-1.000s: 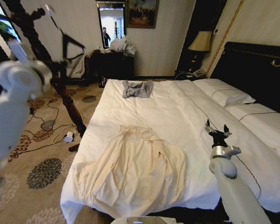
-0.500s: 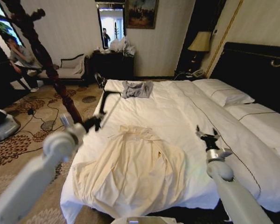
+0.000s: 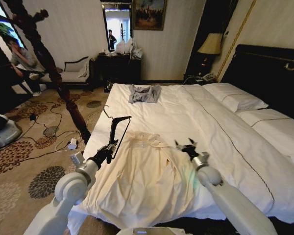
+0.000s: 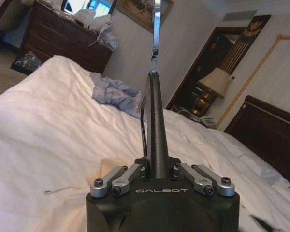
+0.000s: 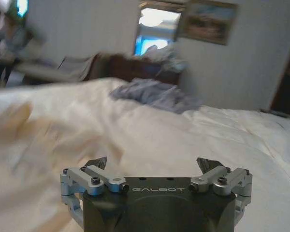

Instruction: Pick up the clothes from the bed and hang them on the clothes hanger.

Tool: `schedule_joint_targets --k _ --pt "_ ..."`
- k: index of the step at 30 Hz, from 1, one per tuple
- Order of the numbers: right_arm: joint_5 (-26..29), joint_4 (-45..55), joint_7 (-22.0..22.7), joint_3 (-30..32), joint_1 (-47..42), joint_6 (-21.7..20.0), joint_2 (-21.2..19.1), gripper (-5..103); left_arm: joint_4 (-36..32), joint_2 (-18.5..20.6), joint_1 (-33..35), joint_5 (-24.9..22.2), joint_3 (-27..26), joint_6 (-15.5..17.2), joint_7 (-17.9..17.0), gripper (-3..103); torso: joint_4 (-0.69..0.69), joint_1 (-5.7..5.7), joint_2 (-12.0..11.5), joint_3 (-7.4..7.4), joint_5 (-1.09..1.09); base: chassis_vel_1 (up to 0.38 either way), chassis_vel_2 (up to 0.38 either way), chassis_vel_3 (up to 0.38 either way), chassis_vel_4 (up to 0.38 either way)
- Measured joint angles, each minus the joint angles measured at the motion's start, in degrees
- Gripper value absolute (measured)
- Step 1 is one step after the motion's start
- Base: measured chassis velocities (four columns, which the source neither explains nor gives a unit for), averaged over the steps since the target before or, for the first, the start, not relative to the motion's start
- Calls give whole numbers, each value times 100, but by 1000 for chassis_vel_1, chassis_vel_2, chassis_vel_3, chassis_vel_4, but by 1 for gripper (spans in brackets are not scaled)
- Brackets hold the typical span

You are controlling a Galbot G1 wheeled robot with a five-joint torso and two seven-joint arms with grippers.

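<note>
The clothes point(image 3: 142, 178), a pale cream long-sleeved garment, lie spread flat on the near part of the bed point(image 3: 186, 115). My left gripper point(image 3: 108, 150) is shut on the clothes hanger point(image 3: 118, 128), black with a silver hook, and holds it upright over the garment's left edge. In the left wrist view the clothes hanger point(image 4: 157, 121) rises from between the shut fingers of that gripper point(image 4: 159, 175). My right gripper point(image 3: 187, 146) hovers open just above the garment's right shoulder. Its wrist view shows the gripper point(image 5: 154, 164) spread wide, with the cream clothes point(image 5: 19, 140) blurred to one side.
A small grey garment point(image 3: 144, 93) lies at the far end of the bed, white pillows point(image 3: 235, 98) against the black headboard point(image 3: 269, 73). A dark wooden coat stand point(image 3: 54, 73) rises left of the bed, with cables on the carpet point(image 3: 49, 132).
My left arm has swung down from beside the coat stand, bringing the hanger to the garment's left edge. My right gripper has moved left across the bed to the garment's right side.
</note>
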Motion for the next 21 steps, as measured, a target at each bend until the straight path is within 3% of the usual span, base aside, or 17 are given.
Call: schedule_joint_targets --k 4,13,21 --pt "-993 -207 139 -720 314 -262 -35 100 -128 -220 -60 69 10 84 -115 18 0 0 0 0 0 0 0 0 0" --pt "-1165 -671 305 -1513 863 -442 112 100 -453 -382 103 237 44 257 -240 18 1 0 0 0 -1 0 0 0 0" --pt "-1130 -783 349 -1771 1144 -460 225 100 -619 -344 238 296 -47 343 -290 18 0 0 0 0 -1 0 0 0 0"
